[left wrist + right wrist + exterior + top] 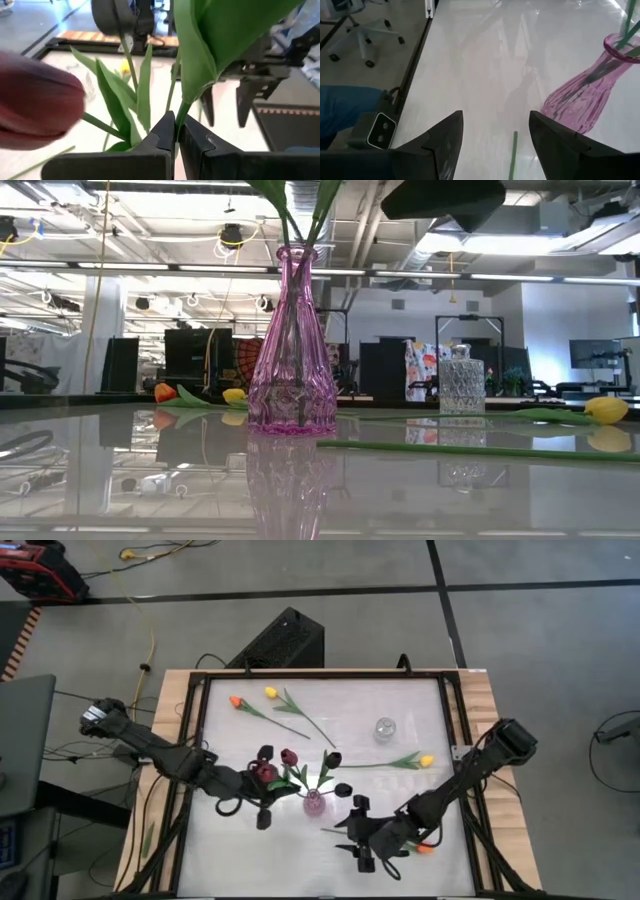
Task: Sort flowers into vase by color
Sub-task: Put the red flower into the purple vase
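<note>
Tabletop (400, 700) glossy white (mirrors pink vase (291, 345)); workshop room behind.

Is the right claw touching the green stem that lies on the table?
Apart. In the right wrist view the right claw is open, and the green stem lies between its fingers with bare table on both sides.

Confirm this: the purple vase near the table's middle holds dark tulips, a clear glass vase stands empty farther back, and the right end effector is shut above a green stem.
One thing is wrong: the right end effector is open, not shut, as the right wrist view shows, with the green stem lying between its fingers. The rest stands: the purple vase holds dark tulips, and the clear glass vase stands empty farther back.
</note>
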`<state>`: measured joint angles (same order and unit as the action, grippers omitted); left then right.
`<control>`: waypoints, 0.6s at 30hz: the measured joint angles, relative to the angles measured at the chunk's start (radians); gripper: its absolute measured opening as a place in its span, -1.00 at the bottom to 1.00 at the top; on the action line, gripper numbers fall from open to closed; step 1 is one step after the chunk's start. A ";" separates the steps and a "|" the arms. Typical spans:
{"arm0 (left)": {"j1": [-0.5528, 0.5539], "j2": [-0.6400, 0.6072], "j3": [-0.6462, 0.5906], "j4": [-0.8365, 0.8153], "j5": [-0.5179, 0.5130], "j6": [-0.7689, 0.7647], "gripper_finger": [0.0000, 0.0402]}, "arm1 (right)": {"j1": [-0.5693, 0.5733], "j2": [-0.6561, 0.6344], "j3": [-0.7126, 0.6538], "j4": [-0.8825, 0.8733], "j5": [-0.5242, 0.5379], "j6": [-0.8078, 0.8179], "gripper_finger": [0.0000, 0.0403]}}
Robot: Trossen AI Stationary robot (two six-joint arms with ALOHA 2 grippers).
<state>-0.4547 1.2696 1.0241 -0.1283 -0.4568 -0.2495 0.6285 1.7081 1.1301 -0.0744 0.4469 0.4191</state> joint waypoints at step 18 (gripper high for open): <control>0.056 0.003 0.002 -0.009 0.056 -0.065 -1.00 | 0.013 0.000 0.000 -0.031 0.000 -0.009 0.26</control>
<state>-0.3986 1.2723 1.0260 -0.1375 -0.4007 -0.3142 0.6418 1.7084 1.1301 -0.1059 0.4469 0.4103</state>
